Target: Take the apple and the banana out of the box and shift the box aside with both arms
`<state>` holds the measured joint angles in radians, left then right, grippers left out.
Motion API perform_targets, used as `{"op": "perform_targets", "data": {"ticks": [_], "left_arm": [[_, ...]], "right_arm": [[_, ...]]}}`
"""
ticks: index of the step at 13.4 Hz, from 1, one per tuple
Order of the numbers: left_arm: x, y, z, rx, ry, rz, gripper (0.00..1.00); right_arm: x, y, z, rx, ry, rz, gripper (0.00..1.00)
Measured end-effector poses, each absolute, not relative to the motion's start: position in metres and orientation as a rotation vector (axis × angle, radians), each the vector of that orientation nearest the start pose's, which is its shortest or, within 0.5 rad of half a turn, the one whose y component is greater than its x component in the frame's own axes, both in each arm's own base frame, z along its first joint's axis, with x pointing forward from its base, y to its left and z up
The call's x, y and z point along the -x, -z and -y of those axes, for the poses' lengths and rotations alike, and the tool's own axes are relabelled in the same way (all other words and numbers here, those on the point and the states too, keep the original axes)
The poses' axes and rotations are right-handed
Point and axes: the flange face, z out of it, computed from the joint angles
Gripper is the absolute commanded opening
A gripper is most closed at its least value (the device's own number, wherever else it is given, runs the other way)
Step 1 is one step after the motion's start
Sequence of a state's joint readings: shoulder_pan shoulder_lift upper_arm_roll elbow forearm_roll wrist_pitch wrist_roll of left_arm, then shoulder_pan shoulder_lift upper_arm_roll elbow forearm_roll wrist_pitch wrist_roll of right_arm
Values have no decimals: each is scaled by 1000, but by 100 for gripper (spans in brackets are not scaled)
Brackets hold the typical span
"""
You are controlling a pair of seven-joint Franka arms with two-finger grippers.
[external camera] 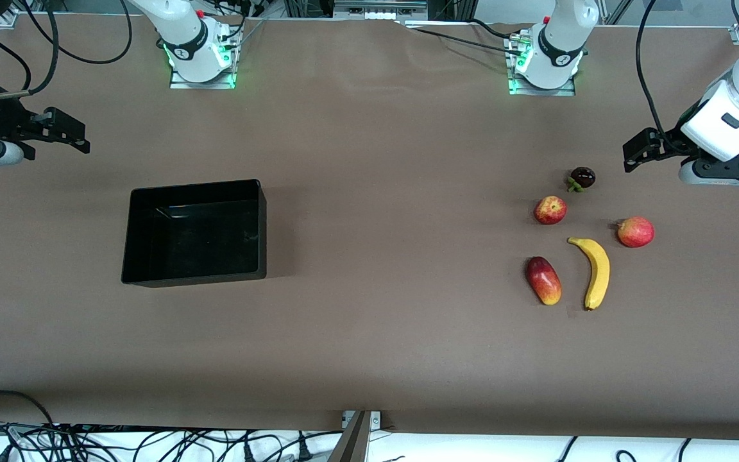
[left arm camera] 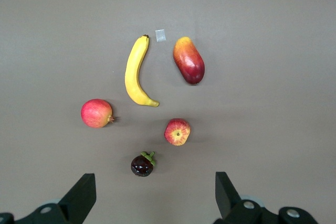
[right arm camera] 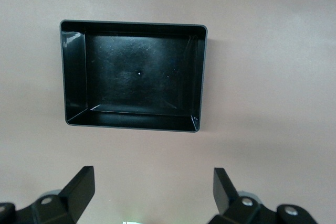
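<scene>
A brown table [external camera: 369,359] fills the scene, black cables [external camera: 151,443] along its near edge.

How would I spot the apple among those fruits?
Look at the fruit cluster toward the left arm's end of the table. The apple lies between the dark mangosteen and the oblong mango; it alone is small, round, red with yellow patches.

You won't find any readable text, label, brand, number or sign anywhere here, not on the arms, the fruits, the box or the table.
</scene>
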<state>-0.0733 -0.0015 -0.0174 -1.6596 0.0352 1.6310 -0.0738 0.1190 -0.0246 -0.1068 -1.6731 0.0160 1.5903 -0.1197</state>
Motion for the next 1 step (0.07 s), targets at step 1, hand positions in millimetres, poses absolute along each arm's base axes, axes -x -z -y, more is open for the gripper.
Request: {"op": "perform_targets", "data": {"ticks": [1], "left_arm": [[-555, -589, 47, 3104, -37, -30, 100]], "right_arm": [[-546, -592, -8, 3112, -88, 206, 100]]}}
